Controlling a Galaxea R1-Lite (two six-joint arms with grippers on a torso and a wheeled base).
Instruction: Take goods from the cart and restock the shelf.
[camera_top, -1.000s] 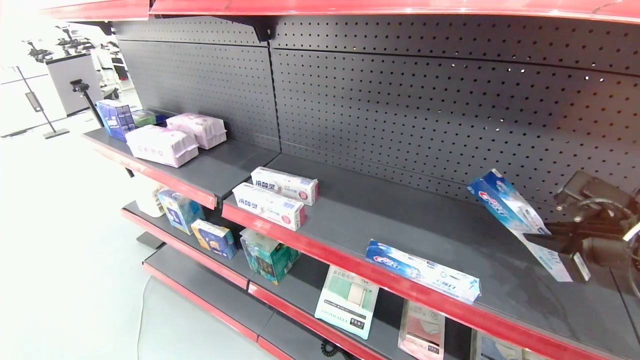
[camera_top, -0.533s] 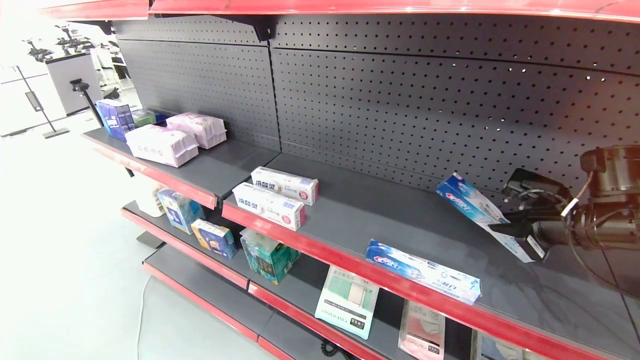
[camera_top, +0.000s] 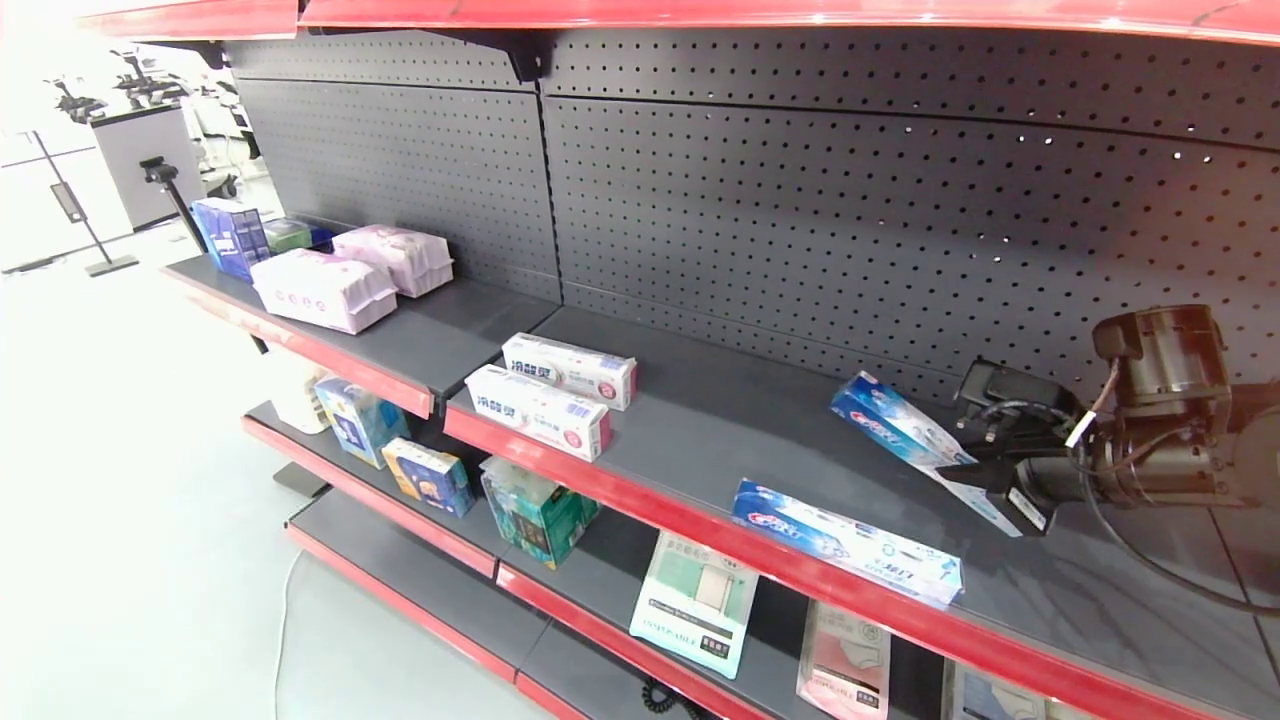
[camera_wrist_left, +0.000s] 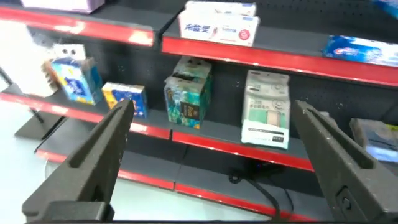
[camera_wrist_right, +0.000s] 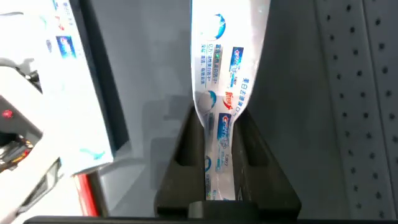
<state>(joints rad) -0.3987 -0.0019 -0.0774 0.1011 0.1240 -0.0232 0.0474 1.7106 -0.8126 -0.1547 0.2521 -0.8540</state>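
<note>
In the head view, a long blue toothpaste box (camera_top: 900, 432) with white and red print is held at one end by the right gripper (camera_top: 985, 482). It is kept tilted over the right part of the dark shelf (camera_top: 740, 410), behind a second blue box (camera_top: 848, 541) which lies at the red front edge. Whether its low end touches the shelf cannot be told. Compared with one second ago, the box is brought lower and more to the left, and it is less steep. Two white boxes (camera_top: 540, 410) are seen further left, a black pegboard (camera_top: 800, 200) behind, and a bright floor (camera_top: 120, 450) at the left.

In the left wrist view, the left gripper (camera_wrist_left: 212, 104) is spread wide and holds nothing; a green box (camera_wrist_left: 188, 93) stands on a lower shelf (camera_wrist_left: 236, 140).

In the right wrist view, the box is clamped flat between the two fingers (camera_wrist_right: 186, 134).
</note>
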